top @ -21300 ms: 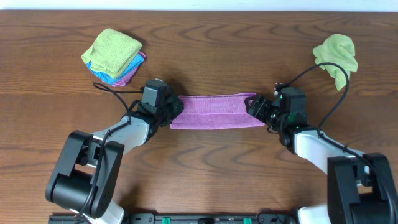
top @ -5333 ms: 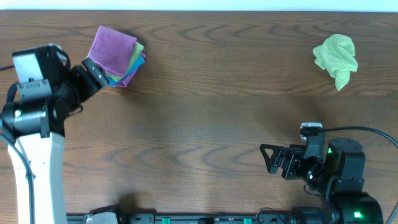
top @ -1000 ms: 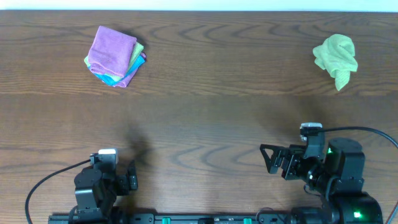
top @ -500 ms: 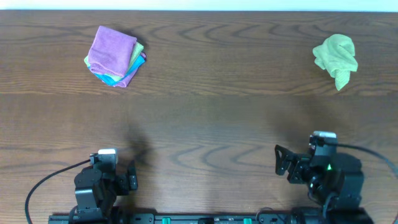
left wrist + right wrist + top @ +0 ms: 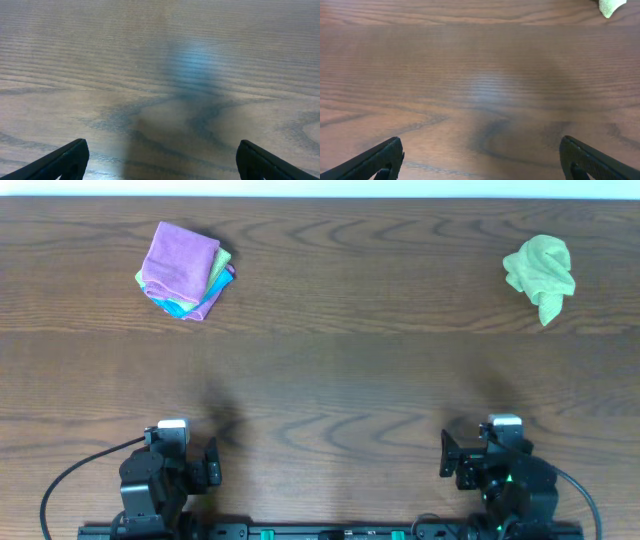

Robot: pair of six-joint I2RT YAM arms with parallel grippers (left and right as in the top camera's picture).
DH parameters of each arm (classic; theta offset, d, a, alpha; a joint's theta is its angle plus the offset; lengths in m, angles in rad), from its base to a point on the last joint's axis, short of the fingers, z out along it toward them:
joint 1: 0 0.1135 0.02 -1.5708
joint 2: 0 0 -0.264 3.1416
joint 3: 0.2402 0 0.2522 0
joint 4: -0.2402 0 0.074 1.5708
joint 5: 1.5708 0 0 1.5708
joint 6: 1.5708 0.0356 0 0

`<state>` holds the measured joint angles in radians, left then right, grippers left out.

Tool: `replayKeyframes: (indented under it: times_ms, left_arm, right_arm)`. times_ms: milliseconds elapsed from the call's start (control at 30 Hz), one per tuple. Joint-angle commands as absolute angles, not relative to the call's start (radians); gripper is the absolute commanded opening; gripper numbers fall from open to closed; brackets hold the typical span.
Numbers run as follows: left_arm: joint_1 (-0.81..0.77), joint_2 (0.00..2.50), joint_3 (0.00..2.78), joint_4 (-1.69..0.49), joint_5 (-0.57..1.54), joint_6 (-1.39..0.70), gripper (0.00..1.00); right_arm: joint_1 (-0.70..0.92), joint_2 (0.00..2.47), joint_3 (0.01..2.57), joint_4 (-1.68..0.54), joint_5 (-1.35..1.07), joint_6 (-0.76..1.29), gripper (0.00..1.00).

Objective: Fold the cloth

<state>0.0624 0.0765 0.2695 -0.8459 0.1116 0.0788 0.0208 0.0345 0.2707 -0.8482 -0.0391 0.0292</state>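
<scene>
A folded purple cloth (image 5: 182, 256) lies on top of a stack of folded cloths at the table's far left. At the far right sits a crumpled green cloth (image 5: 541, 270), and its edge peeks into the top right corner of the right wrist view (image 5: 610, 6). My left gripper (image 5: 161, 146) is pulled back at the near edge, open, with only bare wood between its fingers. My right gripper (image 5: 480, 141) is also back at the near edge, open and holding nothing. Both are far from either cloth.
The brown wooden table (image 5: 340, 370) fills the view. Green and blue cloths (image 5: 205, 288) show under the purple one in the stack. Both arm bases (image 5: 155, 490) sit at the near edge with their cables.
My right arm has drawn back toward the near edge and folded in, its gripper still open. The left arm has also drawn back, and the purple cloth has moved from the middle of the table onto the stack; the green cloth has not moved.
</scene>
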Motion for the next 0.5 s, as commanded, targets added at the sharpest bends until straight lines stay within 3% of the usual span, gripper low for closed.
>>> replayKeyframes:
  times_ms: [0, 467]
  left_arm:
    - [0.058, 0.07, 0.249, -0.867, 0.094, 0.082, 0.95]
    - [0.058, 0.07, 0.249, -0.867, 0.094, 0.082, 0.95]
  right_arm:
    - [-0.005, 0.005, 0.247, -0.849, -0.007, 0.002, 0.99]
    - [-0.045, 0.006, 0.193, -0.853, -0.001, 0.002, 0.99]
